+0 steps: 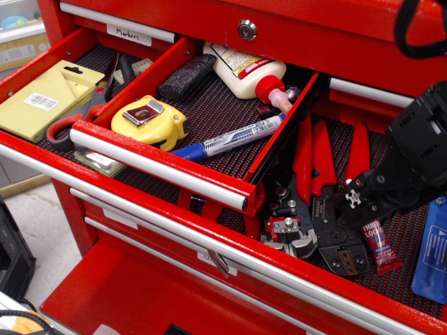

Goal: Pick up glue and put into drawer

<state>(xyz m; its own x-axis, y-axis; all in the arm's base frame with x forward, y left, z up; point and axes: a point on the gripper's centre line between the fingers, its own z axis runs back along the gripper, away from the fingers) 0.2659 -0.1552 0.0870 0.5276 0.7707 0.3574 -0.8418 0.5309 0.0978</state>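
We see one glue point(378, 243) poking out just under the gripper point(363, 202), can't tell if its jaws are open

counter: red tool chest, open drawers lined with black mesh | narrow drawer point(159, 167): yellow tape measure point(150, 120), blue marker point(227, 141), white bottle point(244, 71) with red cap, dark block point(186, 77) | left drawer point(42, 59): yellow-green card point(49, 99) | wide drawer point(335, 300): red-handled pliers point(314, 202), glue point(377, 244), blue packet point(431, 255)
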